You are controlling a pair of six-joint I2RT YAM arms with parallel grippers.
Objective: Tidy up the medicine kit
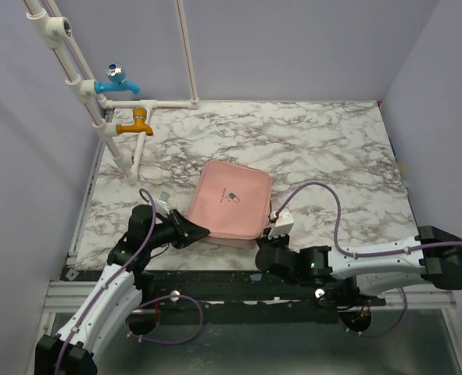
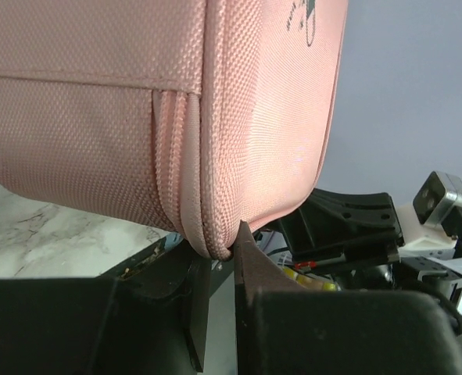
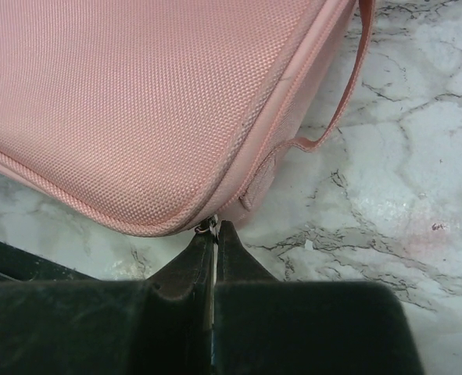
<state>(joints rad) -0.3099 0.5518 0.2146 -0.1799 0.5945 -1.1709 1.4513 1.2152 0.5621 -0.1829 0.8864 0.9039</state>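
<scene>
Nearest the arm bases, the left end effector is closed to a narrow gap on the near left corner of the medicine kit, one finger on each side of the ridged seam where the two halves meet. The right end effector is closed tight at the near right corner. Its tips meet at a small metal zipper pull, which appears to be nipped between them.

The kit lies flat and closed, lid up, toward the near edge of the marble bench, with a thin strap looped at its right side. No bottles or sachets are visible outside it.

Handling, as a judgement: the woven fabric shell looks padded and semi-stiff, light, and grippy rather than slick. It should dent under a pinch without damage. A flat lid offers the fingers no purchase, so the raised seam, the strap and the zipper pull are the practical holds. The pull is small and easily lost, and dragging it is likely to slide so light a case unless the opposite corner is held.

At the far left stand an orange tap and a blue tap on a white pipe frame.
</scene>
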